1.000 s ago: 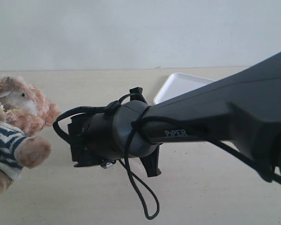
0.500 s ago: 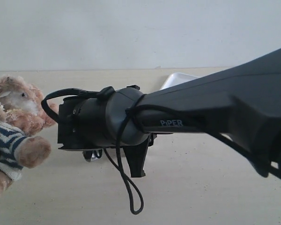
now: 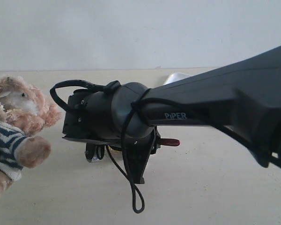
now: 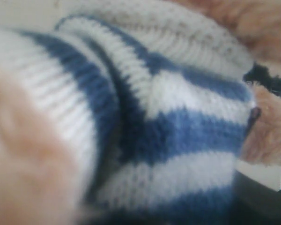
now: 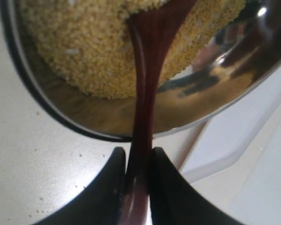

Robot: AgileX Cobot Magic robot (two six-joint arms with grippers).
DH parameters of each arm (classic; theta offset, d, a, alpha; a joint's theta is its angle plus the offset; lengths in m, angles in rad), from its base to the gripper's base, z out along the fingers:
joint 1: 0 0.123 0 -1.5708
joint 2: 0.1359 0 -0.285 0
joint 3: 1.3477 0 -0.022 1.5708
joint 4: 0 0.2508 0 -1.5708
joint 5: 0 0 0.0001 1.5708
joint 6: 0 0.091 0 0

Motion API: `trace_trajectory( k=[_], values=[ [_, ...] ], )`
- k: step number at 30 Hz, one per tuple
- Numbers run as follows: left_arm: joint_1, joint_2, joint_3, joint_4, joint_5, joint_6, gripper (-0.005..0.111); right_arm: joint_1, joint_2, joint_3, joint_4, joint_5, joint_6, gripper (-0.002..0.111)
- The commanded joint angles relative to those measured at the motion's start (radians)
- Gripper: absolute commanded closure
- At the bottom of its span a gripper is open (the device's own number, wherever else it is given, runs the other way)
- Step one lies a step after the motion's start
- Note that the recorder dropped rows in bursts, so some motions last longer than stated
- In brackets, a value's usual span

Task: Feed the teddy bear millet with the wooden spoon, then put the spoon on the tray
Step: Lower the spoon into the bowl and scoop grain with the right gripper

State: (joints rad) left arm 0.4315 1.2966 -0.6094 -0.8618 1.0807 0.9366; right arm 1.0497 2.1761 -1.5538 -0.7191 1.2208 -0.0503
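The teddy bear (image 3: pixel 18 112) in its striped shirt sits at the left edge of the exterior view. That shirt (image 4: pixel 178 131) fills the left wrist view, and one of the left gripper's jaws shows at the lower right. My right gripper (image 5: pixel 136 152) is shut on the handle of the wooden spoon (image 5: pixel 147 70). The spoon's front end lies in the millet (image 5: pixel 84 47) inside the metal bowl (image 5: pixel 107 119). In the exterior view the right arm's wrist (image 3: pixel 112 117) covers the bowl, and only the spoon's handle end (image 3: pixel 170 142) sticks out. A corner of the white tray (image 5: pixel 234 136) lies just beside the bowl.
The right arm (image 3: pixel 225 108) spans the exterior view from the right and hides most of the tray (image 3: pixel 178 76) behind it. A black cable loop (image 3: pixel 136 197) hangs below the wrist. Pale tabletop (image 3: pixel 215 187) lies in front.
The right wrist swung left towards the bear, then dropped slightly and rolled. The spoon's handle end now shows beside the wrist. The bear has not moved.
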Motion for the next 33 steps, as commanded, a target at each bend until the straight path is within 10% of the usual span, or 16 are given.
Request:
trace_trajectory(
  k=[1, 33],
  values=[
    [0.002, -0.016, -0.003, -0.019, 0.008, -0.001, 0.1, -0.014, -0.011, -0.005, 0.028, 0.0, -0.008, 0.106],
    [0.002, -0.016, -0.003, -0.019, 0.008, -0.001, 0.1, -0.087, -0.071, -0.105, 0.155, 0.0, -0.075, 0.106]
  ],
)
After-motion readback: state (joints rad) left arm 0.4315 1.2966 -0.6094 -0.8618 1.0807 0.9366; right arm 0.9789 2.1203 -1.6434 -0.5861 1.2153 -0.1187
